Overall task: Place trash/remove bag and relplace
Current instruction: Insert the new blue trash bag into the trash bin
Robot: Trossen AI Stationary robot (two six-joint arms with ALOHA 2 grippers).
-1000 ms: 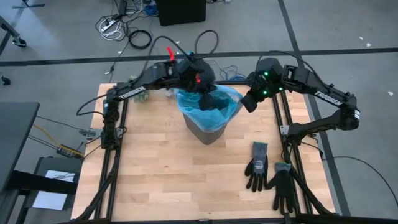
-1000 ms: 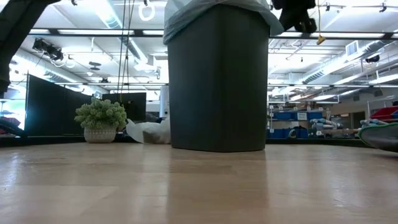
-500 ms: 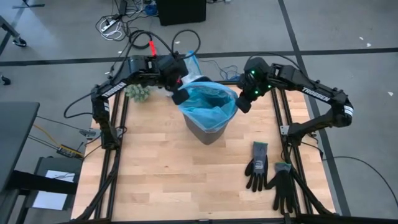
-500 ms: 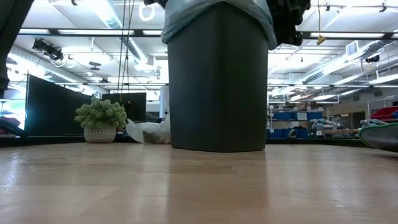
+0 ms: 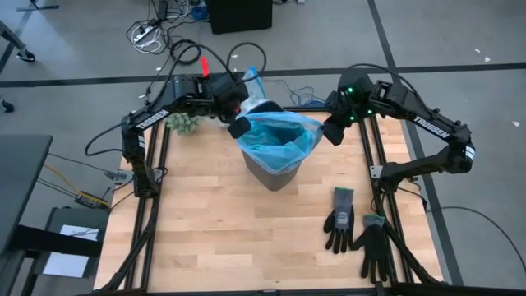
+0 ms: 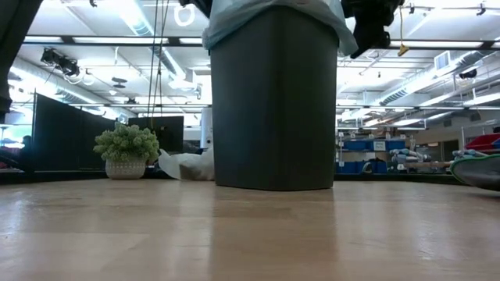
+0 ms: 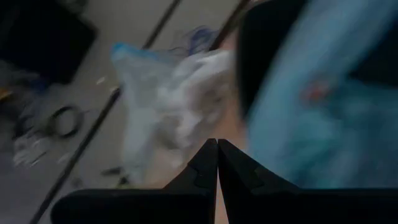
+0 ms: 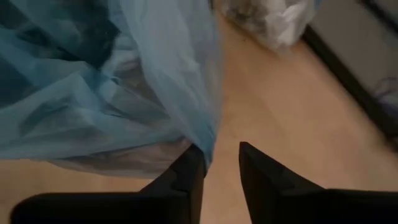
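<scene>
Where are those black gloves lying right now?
In the high view, the black gloves lie side by side on the wooden table, near its right front corner, in front of the bin.

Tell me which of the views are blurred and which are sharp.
Left wrist view: heavily smeared, the light-blue bag and the white bag have no clean edges. Right wrist view: softer blur, the bag folds still read. High view: sharp, the gloves crisp. Low view: the bin sharp against bright ceiling lights.
</scene>
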